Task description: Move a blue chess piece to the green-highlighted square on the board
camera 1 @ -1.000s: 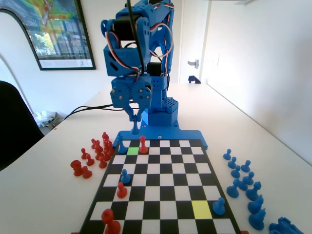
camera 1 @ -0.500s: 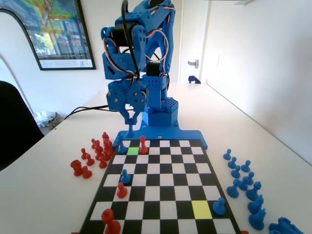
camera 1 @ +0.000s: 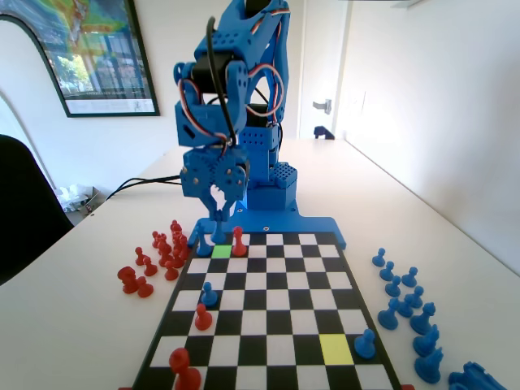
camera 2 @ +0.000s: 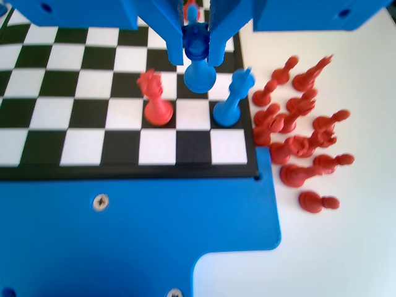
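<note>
The jaws are closed on the crown of the blue chess piece [camera 2: 199, 59], which hangs just above the green-highlighted square [camera 1: 221, 251] at the board's [camera 1: 268, 325] far end; light, stiff and slick plastic, it seems best gripped at that notched head.

The fixed view sits low at the board's [camera 1: 268, 301] near end and looks along it toward the arm [camera 1: 236, 122] at the far end, taking in the worktop [camera 1: 455, 211] on both sides. The wrist view hangs close above the board [camera 2: 80, 105], looking down. Both share the arm-end rows and the red pieces [camera 1: 158, 260] [camera 2: 297, 148] beside them.
</note>
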### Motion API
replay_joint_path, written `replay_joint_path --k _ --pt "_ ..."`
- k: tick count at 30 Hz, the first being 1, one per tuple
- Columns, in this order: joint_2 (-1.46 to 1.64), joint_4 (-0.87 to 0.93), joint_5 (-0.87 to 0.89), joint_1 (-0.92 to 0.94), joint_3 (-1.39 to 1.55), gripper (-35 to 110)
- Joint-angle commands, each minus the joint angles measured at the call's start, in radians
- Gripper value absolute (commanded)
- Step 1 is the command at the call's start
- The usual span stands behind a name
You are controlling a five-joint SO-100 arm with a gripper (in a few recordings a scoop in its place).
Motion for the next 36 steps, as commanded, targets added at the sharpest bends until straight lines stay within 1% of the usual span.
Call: replay_joint_path --k 1,29,36 --pt "0.006 -0.015 -0.014 0.017 0.008 1" --pt "-0.037 -0.196 -0.034 0.017 0.127 1" --pt "-0.037 -0.21 -0.046 0.018 0.144 1"
